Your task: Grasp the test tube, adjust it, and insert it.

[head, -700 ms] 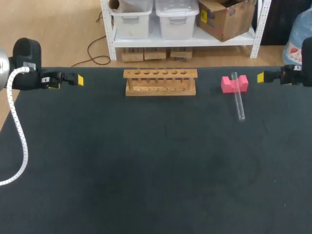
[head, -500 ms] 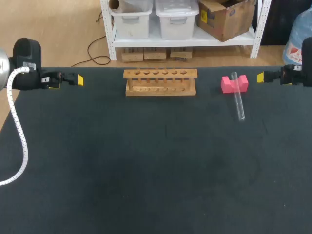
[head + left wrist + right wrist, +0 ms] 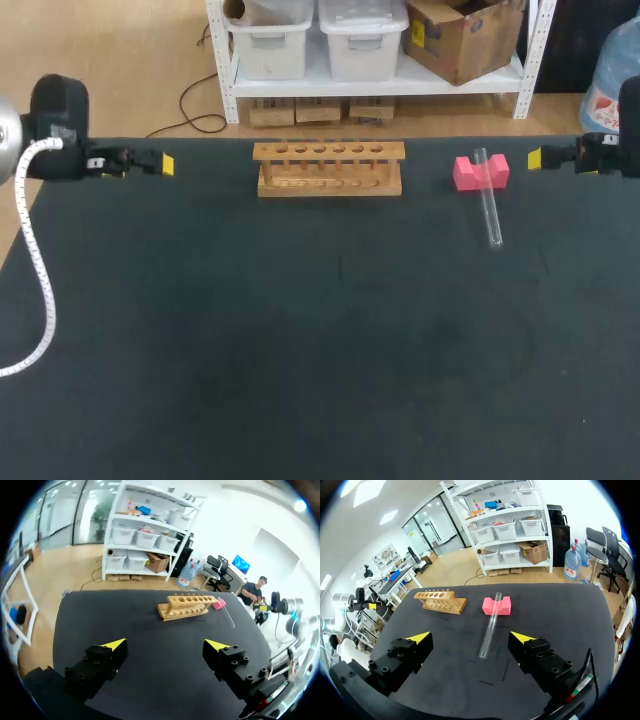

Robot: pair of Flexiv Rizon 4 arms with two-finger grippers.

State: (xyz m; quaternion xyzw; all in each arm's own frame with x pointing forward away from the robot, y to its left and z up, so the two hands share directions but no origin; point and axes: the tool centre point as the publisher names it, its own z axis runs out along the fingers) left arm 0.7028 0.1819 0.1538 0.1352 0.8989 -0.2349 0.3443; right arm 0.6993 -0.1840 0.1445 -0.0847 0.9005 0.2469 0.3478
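Right arm mostly cut off at 3 o'clock. Right gripper (image 3: 470, 637) and left gripper (image 3: 165, 644): fingers apart. Test tube (image 3: 488, 198) lies between 2 and 3 o'clock, far end on pink block (image 3: 466, 173). Left gripper has nudged slightly inward since 0.5 s ago.

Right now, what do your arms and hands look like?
My left hand and right hand are blocky black fingers with bright yellow tips and small screw holes. A white ribbed cable hangs off my black left arm.
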